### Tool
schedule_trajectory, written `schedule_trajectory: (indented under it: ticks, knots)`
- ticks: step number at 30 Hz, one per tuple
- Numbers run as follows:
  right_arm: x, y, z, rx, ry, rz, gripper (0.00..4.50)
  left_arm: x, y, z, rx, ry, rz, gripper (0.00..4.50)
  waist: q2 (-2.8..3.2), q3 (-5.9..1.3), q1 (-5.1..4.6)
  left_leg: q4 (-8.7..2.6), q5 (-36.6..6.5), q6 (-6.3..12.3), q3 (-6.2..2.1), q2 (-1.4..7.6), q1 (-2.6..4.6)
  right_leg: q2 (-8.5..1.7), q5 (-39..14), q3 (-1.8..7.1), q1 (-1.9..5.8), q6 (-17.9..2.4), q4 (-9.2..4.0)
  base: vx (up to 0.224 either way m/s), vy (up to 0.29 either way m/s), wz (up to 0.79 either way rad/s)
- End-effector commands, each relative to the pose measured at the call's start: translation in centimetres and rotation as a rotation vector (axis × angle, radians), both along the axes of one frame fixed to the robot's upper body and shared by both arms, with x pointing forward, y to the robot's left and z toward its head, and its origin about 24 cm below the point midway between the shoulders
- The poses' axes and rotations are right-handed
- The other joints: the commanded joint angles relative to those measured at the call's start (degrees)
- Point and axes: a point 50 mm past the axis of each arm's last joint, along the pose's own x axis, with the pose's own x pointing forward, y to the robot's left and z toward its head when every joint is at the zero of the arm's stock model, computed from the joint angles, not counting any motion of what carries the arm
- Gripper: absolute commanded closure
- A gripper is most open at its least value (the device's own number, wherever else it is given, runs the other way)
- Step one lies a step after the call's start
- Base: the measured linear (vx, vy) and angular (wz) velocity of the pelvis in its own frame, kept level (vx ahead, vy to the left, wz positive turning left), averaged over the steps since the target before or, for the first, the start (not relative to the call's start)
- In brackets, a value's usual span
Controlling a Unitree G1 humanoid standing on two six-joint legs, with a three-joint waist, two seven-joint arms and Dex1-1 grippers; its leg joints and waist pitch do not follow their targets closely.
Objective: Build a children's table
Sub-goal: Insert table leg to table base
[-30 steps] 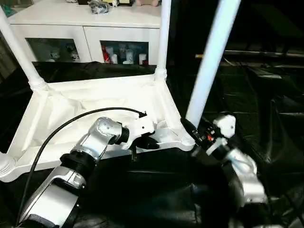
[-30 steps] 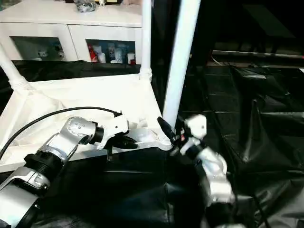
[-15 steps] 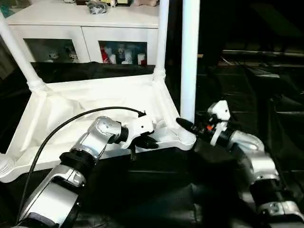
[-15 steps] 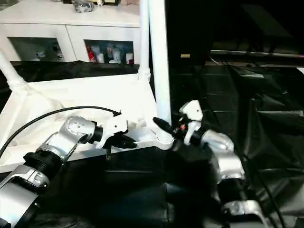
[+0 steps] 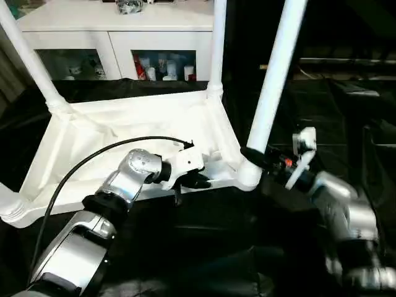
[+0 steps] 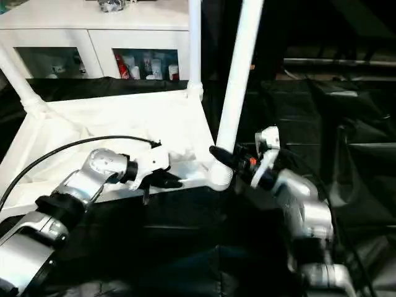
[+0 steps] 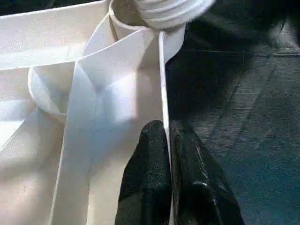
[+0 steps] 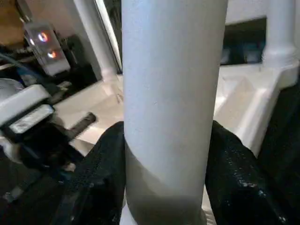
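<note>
Two white glass-door cabinets' worth of clutter sit behind in one white cabinet (image 5: 117, 37), beyond the black-covered worktop (image 5: 204, 247). The white plastic rectangular tabletop (image 5: 124, 133) lies upside down there, tubular legs pointing up. The near-right white tubular leg (image 5: 272, 80) leans right from its corner socket. The left claw (image 7: 166, 154) is clenched on the near rim; the right claw (image 8: 166, 154) grasps that leg's base, forearm reaching in level.
</note>
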Motion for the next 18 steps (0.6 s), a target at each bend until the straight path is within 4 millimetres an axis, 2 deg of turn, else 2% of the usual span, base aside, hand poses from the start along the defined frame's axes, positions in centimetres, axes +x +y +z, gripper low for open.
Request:
schedule_trajectory:
  ticks: [1,2,3,4,6,8,9,10,11,12,13,14,15,16,17,18]
  knots:
    - [-0.9,0.8,-2.0,-0.061,0.045,-0.022,2.65,0.4,0.1,-0.2,0.048,-0.025,0.020,4.50,0.22,-3.14,-0.51,-3.54,-14.7,2.50,-1.96,4.17,0.67,-4.71,-14.5,3.26,1.63,-11.9,-3.93,0.000,0.000,0.00]
    - [-0.9,0.8,-2.1,-0.062,0.040,-0.039,2.65,0.4,0.1,-0.1,0.049,-0.026,0.018,4.50,0.10,-3.07,-0.57,-3.58,-15.2,2.37,-1.99,4.11,0.68,-4.74,-15.5,3.27,1.64,-11.7,-4.08,0.000,0.000,0.00]
    - [-0.8,0.7,-2.4,-0.076,0.017,-0.099,2.65,0.4,0.2,0.0,0.047,-0.030,0.011,4.50,0.66,-2.89,-0.73,-3.73,-17.0,1.79,-2.04,4.11,0.86,-4.75,-18.3,3.26,1.47,-11.2,-4.43,0.000,0.000,0.00]
    - [-0.8,0.7,-2.4,-0.076,0.017,-0.099,2.65,0.4,0.2,0.0,0.047,-0.030,0.011,4.50,0.50,-2.85,-0.85,-3.74,-17.7,1.43,-2.06,4.06,0.88,-4.82,-19.8,3.26,1.35,-10.9,-4.58,0.000,0.000,0.00]
    - [-0.6,0.8,-2.6,-0.051,0.017,-0.156,2.65,0.4,0.2,0.1,0.039,-0.033,-0.001,4.50,0.97,-2.80,-1.15,-3.86,-19.1,0.81,-2.31,4.01,1.03,-4.79,-22.6,3.29,1.37,-10.1,-4.82,0.000,0.000,0.00]
    - [-0.5,0.8,-2.6,-0.054,0.008,-0.176,2.65,0.4,0.2,0.1,0.036,-0.029,-0.011,4.50,0.93,-2.80,-1.29,-3.86,-19.0,0.85,-2.25,3.98,1.05,-4.70,-22.5,3.34,1.36,-10.1,-4.84,0.000,0.000,0.00]
    - [-0.2,0.8,-2.0,-0.040,-0.013,-0.202,2.65,0.2,0.2,0.1,0.036,-0.018,-0.033,4.50,0.70,-2.87,-1.40,-3.89,-18.4,1.15,-2.25,4.06,0.91,-4.64,-21.5,3.37,1.46,-10.2,-4.71,0.000,0.000,0.00]
    - [-0.1,0.9,-1.7,-0.035,-0.022,-0.207,2.65,0.1,0.2,0.0,0.037,-0.011,-0.042,4.50,0.88,-2.98,-1.45,-3.91,-17.4,1.35,-2.26,4.10,0.83,-4.60,-19.9,3.39,1.55,-10.5,-4.46,0.000,0.000,0.00]
    - [0.1,0.9,-1.1,-0.035,-0.040,-0.199,2.65,0.0,0.3,-0.1,0.039,0.000,-0.053,4.50,0.64,-3.08,-1.58,-3.83,-16.9,1.52,-2.17,4.13,0.81,-4.54,-18.7,3.42,1.55,-10.7,-4.33,0.000,0.000,0.00]
    - [0.4,1.0,-0.3,-0.027,-0.059,-0.187,2.65,-0.2,0.3,-0.2,0.042,0.018,-0.066,4.50,0.86,-3.21,-1.54,-3.75,-15.5,1.98,-2.13,4.13,0.75,-4.47,-16.0,3.42,1.67,-11.4,-3.97,0.000,0.000,0.00]
    - [0.5,1.0,-0.1,-0.022,-0.060,-0.183,2.65,-0.2,0.3,-0.2,0.042,0.022,-0.068,4.50,0.66,-3.52,-1.70,-3.51,-13.2,2.75,-2.11,4.15,0.57,-4.45,-12.3,3.41,1.93,-12.3,-3.38,0.000,0.000,0.00]
    - [0.6,1.0,0.2,-0.015,-0.062,-0.173,2.65,-0.2,0.3,-0.2,0.044,0.030,-0.071,4.50,0.84,-3.63,-1.70,-3.39,-12.1,3.23,-2.06,4.19,0.61,-4.41,-10.3,3.39,1.92,-12.8,-3.20,0.000,0.000,0.00]
    - [0.7,1.0,0.5,-0.015,-0.063,-0.163,2.65,-0.2,0.4,-0.3,0.046,0.033,-0.070,4.50,0.68,-3.77,-1.83,-3.19,-10.6,3.81,-2.01,4.17,0.48,-4.30,-8.0,3.33,2.01,-13.2,-2.88,0.000,0.000,0.00]
    - [0.9,1.1,0.9,-0.023,-0.069,-0.142,2.65,-0.2,0.4,-0.3,0.049,0.034,-0.068,4.50,0.48,-4.00,-1.89,-2.83,-7.7,5.20,-1.93,4.12,0.20,-4.23,-3.6,3.23,2.14,-14.1,-2.27,0.000,0.000,0.00]
    - [1.0,1.1,1.1,-0.029,-0.072,-0.128,2.65,-0.1,0.4,-0.2,0.051,0.034,-0.066,4.50,0.17,-4.09,-1.72,-2.45,-6.0,6.56,-1.80,3.98,-0.02,-4.36,-1.6,3.22,2.17,-14.9,-1.81,0.000,0.000,0.00]
    - [1.0,1.1,1.3,-0.034,-0.074,-0.120,2.65,-0.1,0.4,-0.2,0.052,0.033,-0.064,4.50,0.43,-3.97,-1.60,-2.29,-6.0,7.34,-1.60,3.98,-0.01,-4.41,-1.7,3.23,1.86,-15.1,-1.97,0.000,0.000,0.00]
